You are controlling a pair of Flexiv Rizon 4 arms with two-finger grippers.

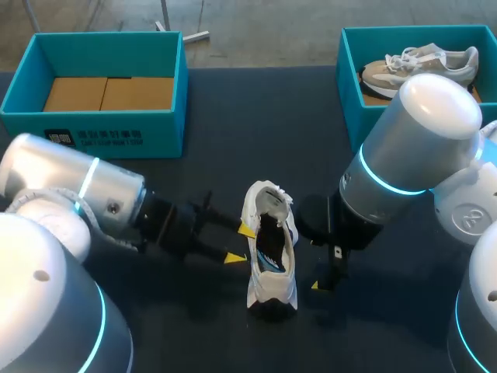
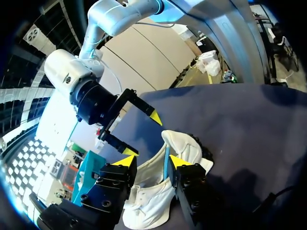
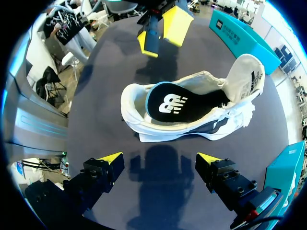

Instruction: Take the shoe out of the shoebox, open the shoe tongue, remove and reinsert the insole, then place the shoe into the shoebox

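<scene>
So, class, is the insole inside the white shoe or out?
Inside: the dark insole sits tilted within the shoe, tongue folded back.

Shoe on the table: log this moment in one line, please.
shoe: on table, tongue open, insole inside | left claw: open, beside shoe | right claw: open, clear of shoe
</scene>
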